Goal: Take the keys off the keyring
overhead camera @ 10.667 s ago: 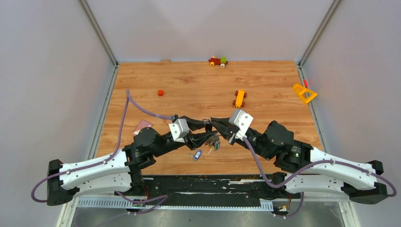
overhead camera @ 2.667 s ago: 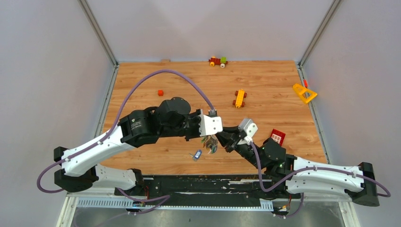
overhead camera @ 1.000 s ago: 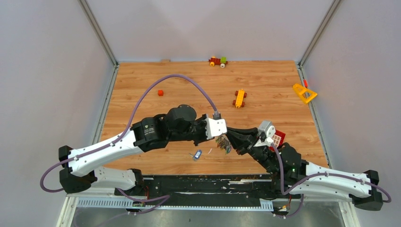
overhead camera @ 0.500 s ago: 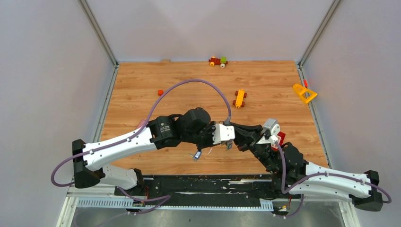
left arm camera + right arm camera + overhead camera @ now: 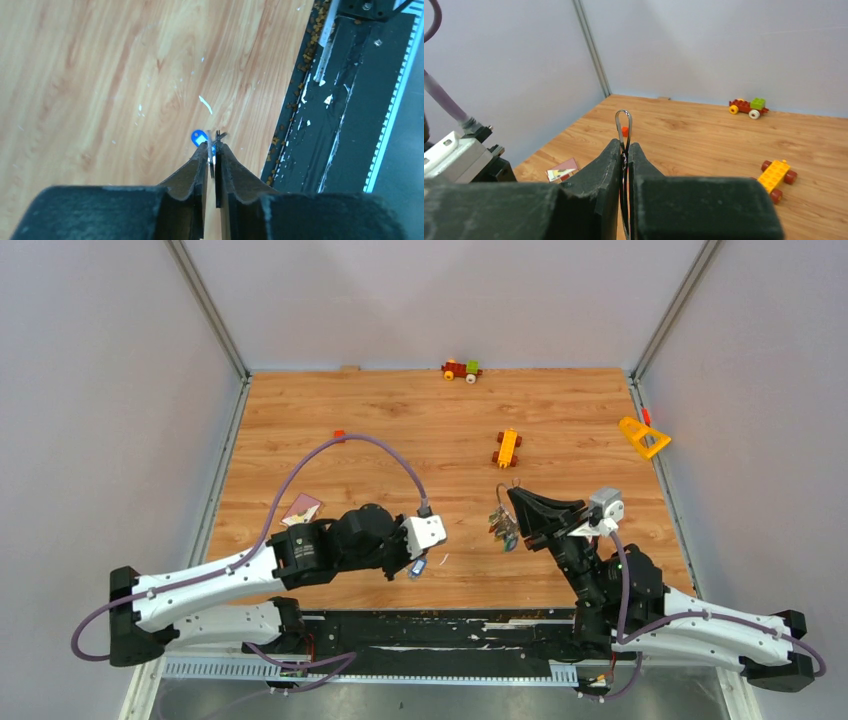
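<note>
My right gripper is shut on the keyring, a thin silver wire loop that sticks up past its fingertips in the right wrist view. The keys hang from it as a bunch with coloured tags, above the table. My left gripper is apart from the bunch, to its left. In the left wrist view it is shut on a thin silver metal piece, seen edge-on, probably a key. A loose blue-tagged key lies on the table just past its fingertips.
A pink card lies at the left. A small red brick, a yellow toy car, a red-green toy car and a yellow triangle piece lie farther back. The black front strip runs beside the blue key.
My left gripper has drawn back left from the key bunch to above the blue-tagged key. My right gripper has moved right with the keyring and bunch.
</note>
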You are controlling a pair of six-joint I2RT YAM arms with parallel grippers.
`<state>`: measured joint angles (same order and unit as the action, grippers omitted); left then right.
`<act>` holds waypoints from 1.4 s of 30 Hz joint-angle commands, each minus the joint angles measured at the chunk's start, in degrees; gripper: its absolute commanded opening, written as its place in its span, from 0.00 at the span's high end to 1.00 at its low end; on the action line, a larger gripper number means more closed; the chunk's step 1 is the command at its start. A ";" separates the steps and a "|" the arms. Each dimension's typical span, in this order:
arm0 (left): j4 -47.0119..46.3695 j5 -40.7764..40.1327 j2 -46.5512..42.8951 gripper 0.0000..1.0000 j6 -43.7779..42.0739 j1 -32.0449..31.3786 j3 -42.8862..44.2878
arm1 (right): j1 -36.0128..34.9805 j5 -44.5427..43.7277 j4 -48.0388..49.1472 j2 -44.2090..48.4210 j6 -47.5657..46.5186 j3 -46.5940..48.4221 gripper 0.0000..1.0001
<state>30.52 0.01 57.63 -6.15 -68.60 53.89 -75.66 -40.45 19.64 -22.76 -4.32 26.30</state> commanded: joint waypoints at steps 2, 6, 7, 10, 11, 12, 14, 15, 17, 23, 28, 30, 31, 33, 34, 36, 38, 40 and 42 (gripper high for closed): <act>-15.27 -7.43 -6.10 0.74 12.42 -0.13 -13.06 | 0.08 -2.61 -7.78 0.90 2.73 4.30 1.00; -23.17 -11.29 -9.95 0.54 15.20 -0.14 -21.18 | 0.06 0.57 -11.81 0.64 3.96 5.88 1.00; -24.81 -12.02 -11.06 0.47 15.36 -0.13 -22.40 | 0.09 1.99 -12.76 0.62 3.96 6.34 1.00; -29.75 -12.21 -14.31 0.35 14.07 -0.13 -25.20 | 0.07 5.33 -14.59 0.45 6.12 7.27 1.00; -31.84 -11.39 -15.32 0.34 13.34 -0.14 -25.73 | 0.07 6.69 -14.91 0.44 6.17 7.49 1.00; -34.14 -10.19 -16.35 0.34 12.53 -0.18 -26.22 | 0.07 8.15 -14.97 0.44 6.23 7.66 1.00; -38.99 -6.11 -18.06 0.34 11.00 -0.13 -27.11 | 0.09 11.44 -14.91 0.42 6.05 7.84 1.00; -41.76 -4.16 -18.82 0.35 10.38 -0.13 -27.57 | 0.08 13.15 -14.63 0.51 5.87 7.88 1.00; -46.87 -0.75 -19.40 0.37 9.50 -0.13 -28.34 | 0.07 16.74 -14.22 0.60 5.56 8.14 1.00; -56.61 5.90 -17.42 0.39 8.18 -0.13 -29.75 | 0.16 27.98 -12.93 0.39 4.87 9.59 1.00; -61.39 10.68 -14.42 0.39 8.58 -0.13 -30.44 | 0.07 34.37 -13.39 -0.42 4.52 11.69 1.00; -62.46 11.11 -13.27 0.39 8.89 -0.17 -30.78 | 0.07 36.22 -13.21 -0.57 4.68 12.15 1.00; -63.00 11.37 -12.79 0.39 9.00 -0.14 -30.95 | 0.08 36.87 -13.08 -0.65 4.77 12.31 1.00; -64.29 11.68 -11.95 0.40 9.47 -0.14 -31.26 | 0.12 38.23 -12.59 -0.83 4.97 12.52 1.00; -64.88 12.13 -11.59 0.42 9.69 -0.13 -31.36 | 0.12 38.60 -12.48 -0.94 5.01 12.61 1.00; -66.27 13.16 -10.88 0.44 10.15 -0.18 -31.55 | 0.09 39.30 -12.14 -1.12 5.15 12.77 1.00; -67.25 14.30 -10.08 0.47 10.58 -0.13 -31.64 | 0.07 39.50 -11.80 -1.31 5.33 12.81 1.00; -67.96 15.40 -9.18 0.50 10.91 -0.13 -31.57 | 0.03 40.48 -11.50 -1.49 5.44 12.94 1.00; -68.73 16.46 -8.06 0.51 11.20 -0.13 -31.43 | 0.06 41.71 -11.15 -1.73 5.51 12.98 1.00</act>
<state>-32.71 13.17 48.10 3.99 -68.60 22.28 -75.66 -2.17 2.90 -24.45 0.40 36.16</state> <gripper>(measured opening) 0.505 0.081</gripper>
